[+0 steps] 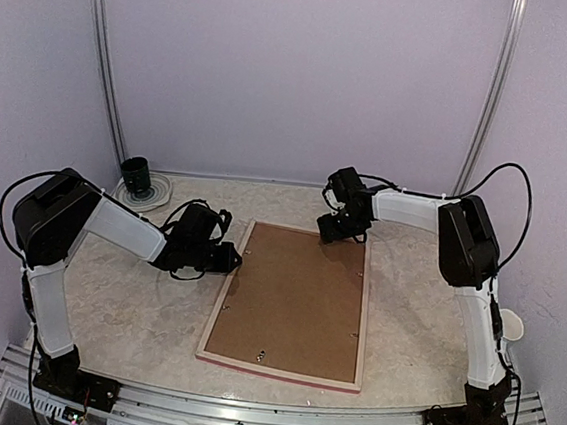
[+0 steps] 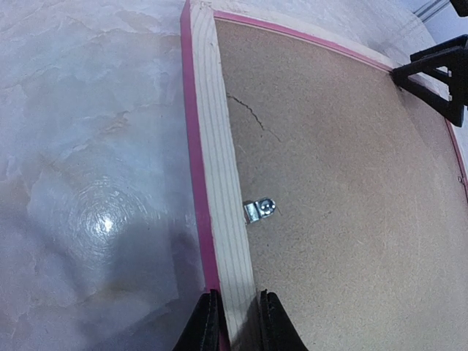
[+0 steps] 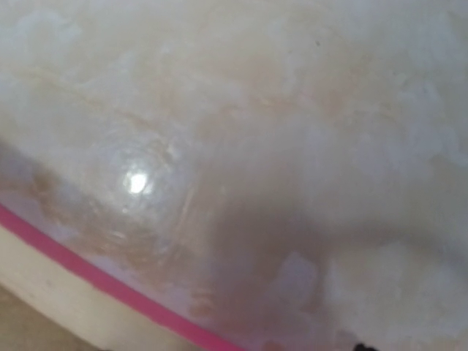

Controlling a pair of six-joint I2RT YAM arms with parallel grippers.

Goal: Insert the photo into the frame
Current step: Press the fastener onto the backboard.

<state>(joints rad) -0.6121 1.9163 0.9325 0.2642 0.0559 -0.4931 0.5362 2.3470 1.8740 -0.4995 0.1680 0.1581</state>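
Note:
The frame (image 1: 222,307) lies face down in the middle of the table, pale wood back up and pink-red edge showing. A brown backing board (image 1: 295,304) fills it. My left gripper (image 1: 234,258) is shut on the frame's left rail (image 2: 219,168) near the far corner, one finger on each side of the wood (image 2: 235,322). My right gripper (image 1: 337,230) is at the frame's far right corner, open. One of its black fingers (image 2: 431,80) rests on the board by the far rail. The right wrist view shows table, the frame's pink edge (image 3: 73,263) and pale rail, and a corner of the board. The photo is hidden.
A small metal turn clip (image 2: 260,210) sits on the board beside the left rail. A black cup (image 1: 137,173) stands on a pale dish at the far left. A white cup (image 1: 511,325) is by the right arm. Curtain walls enclose the table.

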